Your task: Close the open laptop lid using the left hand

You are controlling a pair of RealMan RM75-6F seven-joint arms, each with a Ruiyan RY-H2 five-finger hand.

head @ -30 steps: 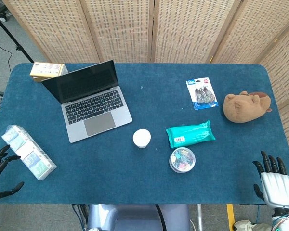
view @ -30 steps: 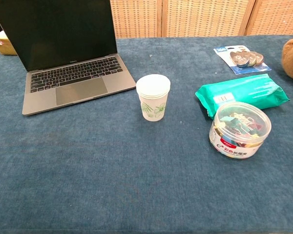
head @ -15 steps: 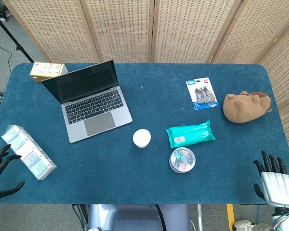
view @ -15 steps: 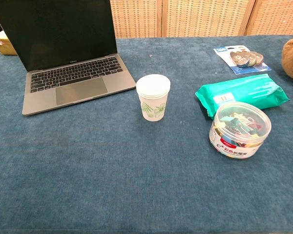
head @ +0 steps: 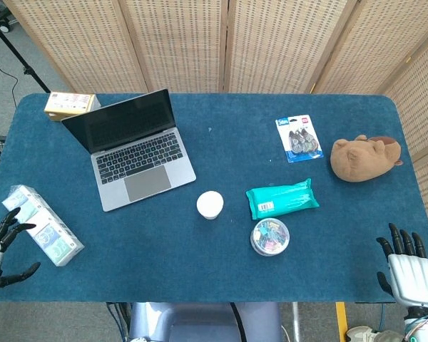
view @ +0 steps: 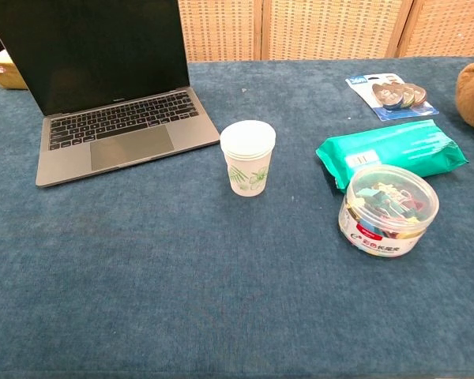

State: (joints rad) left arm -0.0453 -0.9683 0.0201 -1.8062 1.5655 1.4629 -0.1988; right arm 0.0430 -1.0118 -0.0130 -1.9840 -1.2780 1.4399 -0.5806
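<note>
The grey laptop (head: 134,158) stands open on the blue table, its dark screen (head: 121,120) tilted back; the chest view shows the laptop (view: 110,134) at the upper left. My left hand (head: 0,246) hovers at the table's front left edge, fingers spread and holding nothing, far from the laptop. At the front right corner, my right hand (head: 408,271) hovers with fingers apart and nothing in it. Neither hand shows in the chest view.
A long clear-wrapped box (head: 41,224) lies beside my left hand. A paper cup (head: 210,204), a green wipes pack (head: 282,198) and a tub of clips (head: 269,236) sit mid-table. A yellow box (head: 70,104), a blister pack (head: 299,138) and a plush toy (head: 365,157) lie further back.
My left hand has drifted slightly right and up toward the table. My right hand has barely moved. Nothing on the table has moved.
</note>
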